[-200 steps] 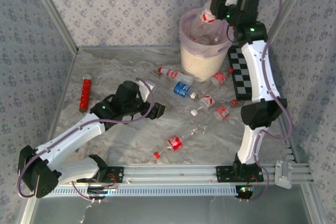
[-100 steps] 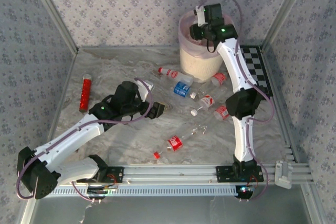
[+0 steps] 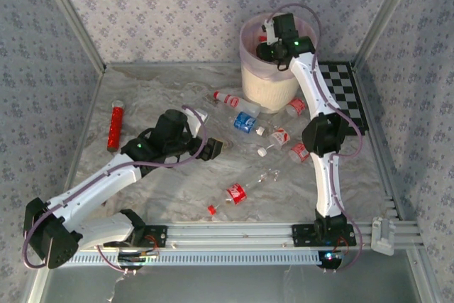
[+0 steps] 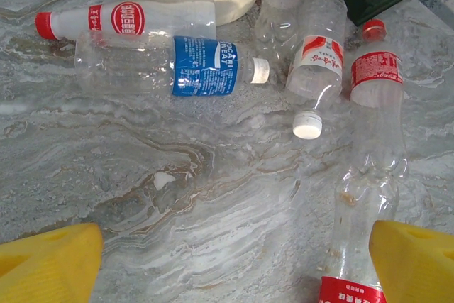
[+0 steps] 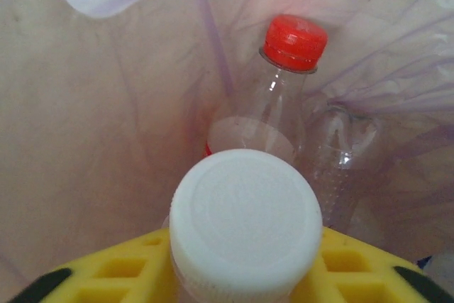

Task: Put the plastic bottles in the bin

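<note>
Several clear plastic bottles lie on the marbled table: a red-capped one, a blue-labelled one, others and one nearer. My left gripper hovers open over bare table; its wrist view has the blue-labelled bottle and a red-labelled bottle ahead and the gripper empty. My right gripper reaches down into the bin, opening around a white-capped bottle between its yellow fingers. Below it in the lined bin, a red-capped bottle stands.
A long red tube lies at the left. A chequered board lies right of the bin. Patterned walls close in the table on three sides. Some of the bottles have white caps.
My right arm has swung left from the bin's right rim and dipped the bottle down inside the bin. The left arm has stayed put.
</note>
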### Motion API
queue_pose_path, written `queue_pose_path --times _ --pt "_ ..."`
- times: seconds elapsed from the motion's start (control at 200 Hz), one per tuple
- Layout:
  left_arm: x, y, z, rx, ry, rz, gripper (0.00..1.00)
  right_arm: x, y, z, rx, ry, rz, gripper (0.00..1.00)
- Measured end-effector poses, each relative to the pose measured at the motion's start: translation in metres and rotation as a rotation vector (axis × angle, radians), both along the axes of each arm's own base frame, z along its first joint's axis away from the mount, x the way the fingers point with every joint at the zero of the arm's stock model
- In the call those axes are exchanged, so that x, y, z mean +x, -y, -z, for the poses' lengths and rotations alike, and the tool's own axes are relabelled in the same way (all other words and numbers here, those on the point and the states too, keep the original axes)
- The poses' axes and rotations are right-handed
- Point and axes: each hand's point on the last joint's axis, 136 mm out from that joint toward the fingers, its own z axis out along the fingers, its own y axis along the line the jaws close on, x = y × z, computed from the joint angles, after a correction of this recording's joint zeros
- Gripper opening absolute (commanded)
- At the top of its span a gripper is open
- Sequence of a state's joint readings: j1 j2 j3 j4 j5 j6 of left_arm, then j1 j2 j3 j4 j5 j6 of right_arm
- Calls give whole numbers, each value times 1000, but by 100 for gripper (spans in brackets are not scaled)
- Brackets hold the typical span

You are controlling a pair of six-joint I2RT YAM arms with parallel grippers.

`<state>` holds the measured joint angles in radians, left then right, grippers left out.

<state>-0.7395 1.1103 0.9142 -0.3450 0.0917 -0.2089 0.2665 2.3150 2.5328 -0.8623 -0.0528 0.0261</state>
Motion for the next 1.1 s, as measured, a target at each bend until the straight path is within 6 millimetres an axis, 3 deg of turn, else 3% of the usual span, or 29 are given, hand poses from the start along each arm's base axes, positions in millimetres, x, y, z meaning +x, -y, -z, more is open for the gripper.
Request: queue_pose_path --times 0.135,0.29,0.405,0.63,0.725,0.795,0.905,1.1 --pt "2 1 6 5 -22 -13 98 -3 2 2 26 -23 2 83" --pt "8 1 19 6 -75 -58 99 -11 6 -12 49 -23 -3 97" --pt "18 2 33 15 -135 -111 100 -23 21 -53 70 36 11 100" --pt "38 20 42 29 -192 -139 100 -72 70 -167 128 238 58 100" --pt "35 39 44 68 -188 -58 100 -97 89 -188 134 268 88 100" --pt "20 58 48 119 -186 60 100 -116 96 -185 139 252 105 100" --pt "-19 81 59 207 -199 278 100 -147 101 -154 150 176 129 100" --pt "-84 78 83 329 -302 526 100 -192 123 -97 185 55 220 100"
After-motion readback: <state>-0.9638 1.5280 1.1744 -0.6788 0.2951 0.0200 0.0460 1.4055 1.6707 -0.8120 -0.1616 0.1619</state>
